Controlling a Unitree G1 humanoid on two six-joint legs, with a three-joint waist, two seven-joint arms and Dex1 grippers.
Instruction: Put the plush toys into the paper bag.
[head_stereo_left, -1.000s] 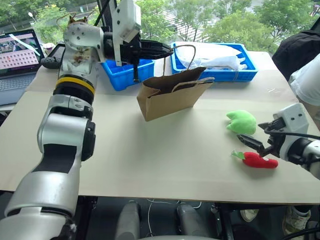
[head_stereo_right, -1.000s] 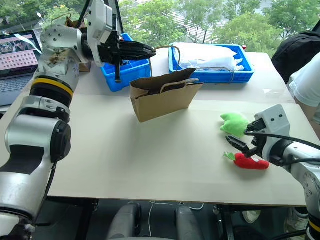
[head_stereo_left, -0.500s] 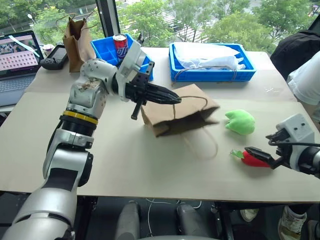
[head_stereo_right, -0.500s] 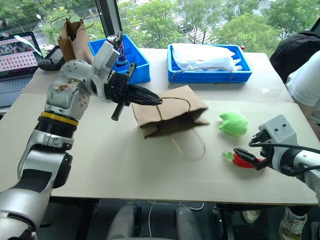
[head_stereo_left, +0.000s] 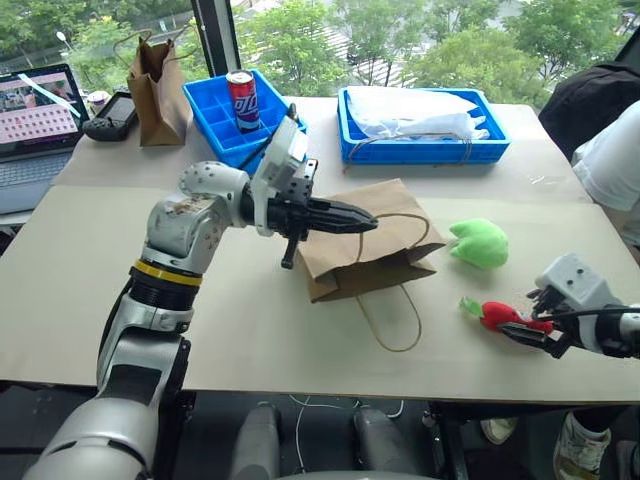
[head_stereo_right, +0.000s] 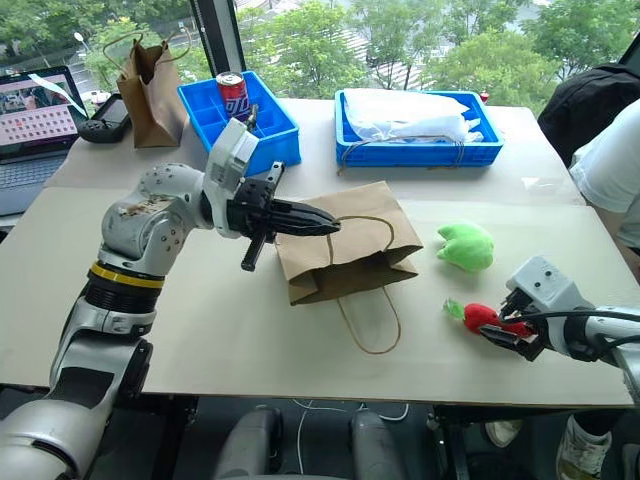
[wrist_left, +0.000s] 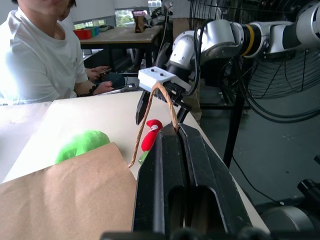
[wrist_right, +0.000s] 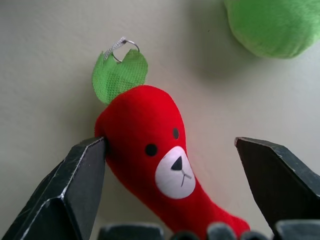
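**On the tabletop: bag, two toys, two grippers**

Landmark: the paper bag (head_stereo_left: 365, 240), light-brown kraft, lying tipped on its side near the middle of the table (head_stereo_left: 250, 340). All places below are given from it.

1. Paper bag. One looped cord handle lies slack on the table on the robot's side of the bag. The other cord handle (wrist_left: 159, 102) is lifted at the bag's upper edge.
2. Left gripper (head_stereo_left: 362, 222). Reaches level across the bag's upper edge from its left. Fingers pressed together, pinching the lifted cord handle; in the left wrist view the cord loops up out of the closed tips.
3. Lime-green plush toy (head_stereo_left: 480, 243). Rounded and lobed, on the table just to the right of the bag, apart from it.
4. Red plush toy (wrist_right: 160, 155). Chili-shaped, green leafy tip with a small metal ring, white face patch. Right of the bag and nearer the robot than the green toy.
5. Right gripper (head_stereo_left: 528, 333). At the red toy, fingers spread to either side of its body; one finger (wrist_right: 75, 180) touches the toy's flank, the other stands apart from it.
6. Beyond the bag: two blue trays (head_stereo_left: 430, 150), one holding a drink can (head_stereo_left: 241, 98); a narrower dark-brown bag (head_stereo_left: 157, 78) far left.
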